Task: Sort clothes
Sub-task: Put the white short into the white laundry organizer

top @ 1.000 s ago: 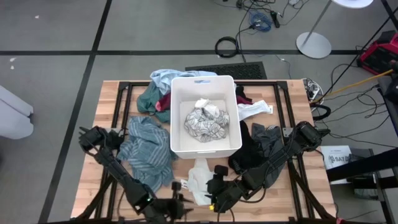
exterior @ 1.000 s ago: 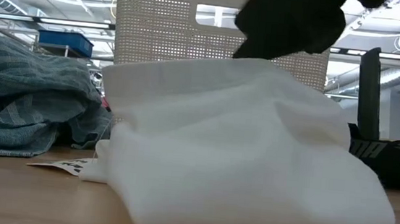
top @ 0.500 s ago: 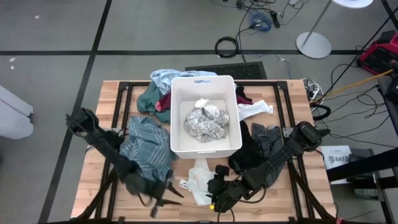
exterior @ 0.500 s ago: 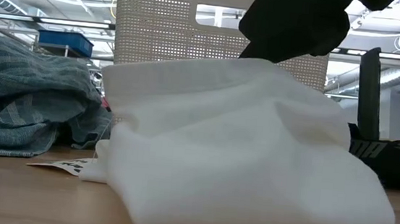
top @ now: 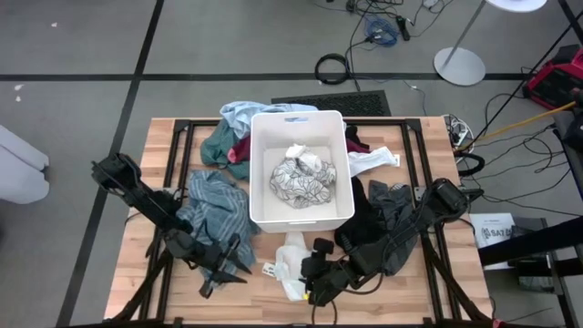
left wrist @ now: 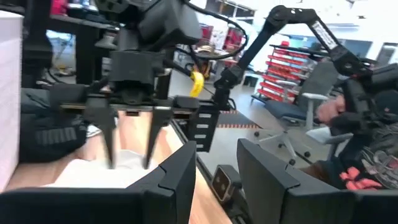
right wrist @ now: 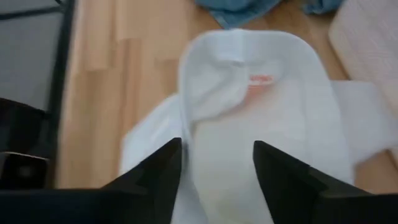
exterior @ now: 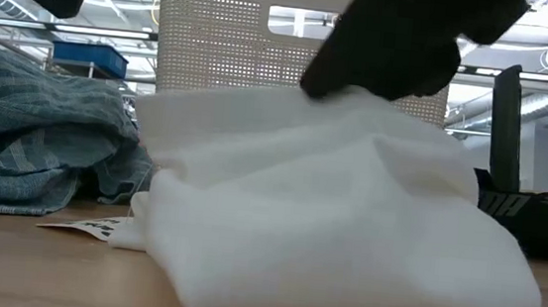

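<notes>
At the near edge of the wooden table (top: 146, 246), just in front of the white bin (top: 300, 170), there's a white garment (top: 290, 262) lying crumpled, and the right gripper (right wrist: 217, 163) is parked right over it with its fingers spread apart on either side of a fold, not clamped on anything. From the low view that same white piece fills most of the frame, with the dark gripper touching its top. The left gripper (top: 217, 271) hangs near the front left, beside the teal striped garment (top: 215, 219), fingers parted and holding nothing. A white-grey patterned piece (top: 301, 178) sits inside the bin. Light blue (top: 239, 115) and dark red (top: 242, 148) clothes are bunched behind the bin's left side, and black and grey stuff (top: 375, 214) is piled on its right.
</notes>
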